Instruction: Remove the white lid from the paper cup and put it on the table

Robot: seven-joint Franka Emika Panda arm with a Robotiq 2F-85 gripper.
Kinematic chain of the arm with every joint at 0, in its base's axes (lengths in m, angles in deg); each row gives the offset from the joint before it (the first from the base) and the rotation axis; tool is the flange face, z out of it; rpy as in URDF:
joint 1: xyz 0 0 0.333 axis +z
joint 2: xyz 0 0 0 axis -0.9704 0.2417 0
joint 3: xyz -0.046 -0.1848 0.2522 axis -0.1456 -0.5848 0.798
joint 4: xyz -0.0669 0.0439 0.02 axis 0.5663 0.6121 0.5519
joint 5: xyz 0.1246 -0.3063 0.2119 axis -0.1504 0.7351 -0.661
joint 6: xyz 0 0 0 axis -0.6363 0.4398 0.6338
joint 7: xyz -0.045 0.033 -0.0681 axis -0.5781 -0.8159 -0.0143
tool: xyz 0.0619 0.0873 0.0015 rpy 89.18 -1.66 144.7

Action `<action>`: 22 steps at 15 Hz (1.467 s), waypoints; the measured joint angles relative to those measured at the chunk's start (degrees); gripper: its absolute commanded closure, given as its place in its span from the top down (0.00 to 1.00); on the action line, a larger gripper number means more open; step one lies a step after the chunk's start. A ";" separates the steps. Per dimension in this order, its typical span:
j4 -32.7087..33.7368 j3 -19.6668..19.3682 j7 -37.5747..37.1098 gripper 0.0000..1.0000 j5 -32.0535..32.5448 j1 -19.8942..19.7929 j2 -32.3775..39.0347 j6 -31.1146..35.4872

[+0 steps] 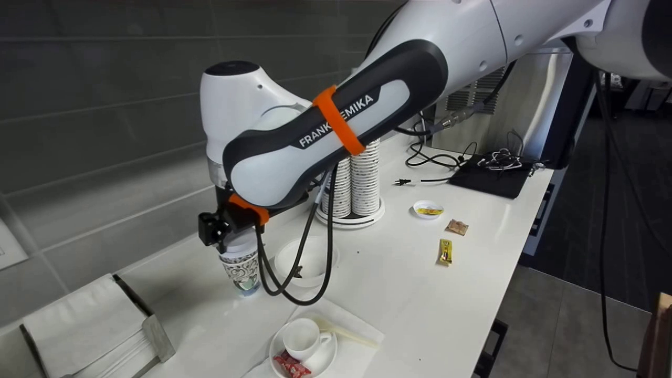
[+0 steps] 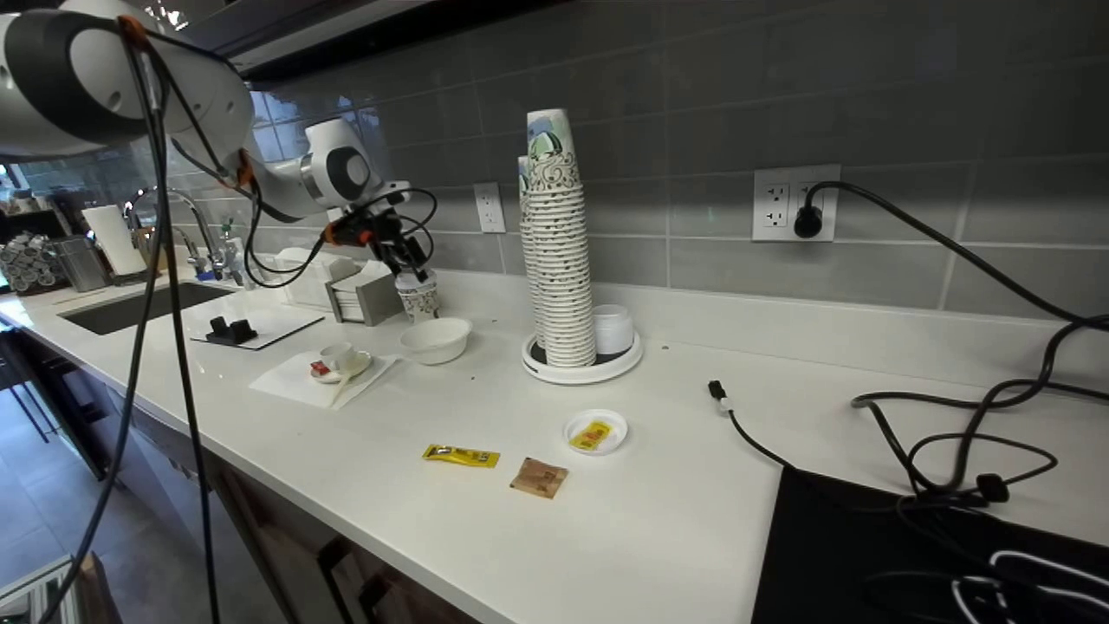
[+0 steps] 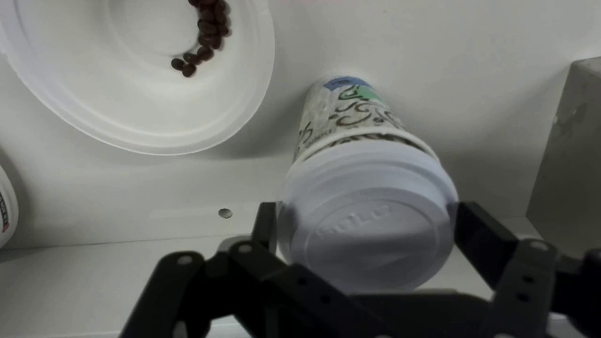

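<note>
My black two-fingered end effector (image 3: 366, 220) was starting to close around the small round white plastic lid (image 3: 371, 244), still nearly wide open, one dark pad (image 3: 266, 225) on each side of its edge. The lid sat at the mouth of the short white paper cup (image 3: 347, 112) with its dark swirling print, a narrow strip of that print showing along the lid's edge. Whether the lid was loose I could not tell. The cup stood on the long, smooth white tabletop (image 2: 676, 537), between a round white bowl (image 3: 117, 103) of dark brown beans (image 3: 209, 35) and a grey metal holder (image 1: 157, 338) of folded white napkins (image 1: 84, 328).

In an exterior view I saw a white handled mug (image 1: 302, 336) on a white saucer (image 1: 324, 357) with a red wrapped packet (image 1: 291, 365), all resting on a white paper sheet (image 1: 357, 357). Two tall stacks of white patterned paper cups (image 2: 559, 260) stood on a round white tray (image 2: 576, 375), apart from my end effector. Near the tray lay a small round white dish (image 2: 619, 431) with a small yellow packet (image 2: 591, 436) in it, and near that dish a long yellow packet (image 2: 462, 456) and a square brown paper packet (image 2: 539, 478).
</note>
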 measured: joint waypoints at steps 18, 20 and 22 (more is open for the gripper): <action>5.09 -1.21 1.07 0.58 1.30 3.69 -1.57 -7.79; 5.87 -1.55 0.57 0.58 1.39 4.26 -2.28 -10.67; 6.06 -1.80 -0.26 0.58 1.39 4.60 -3.02 -13.11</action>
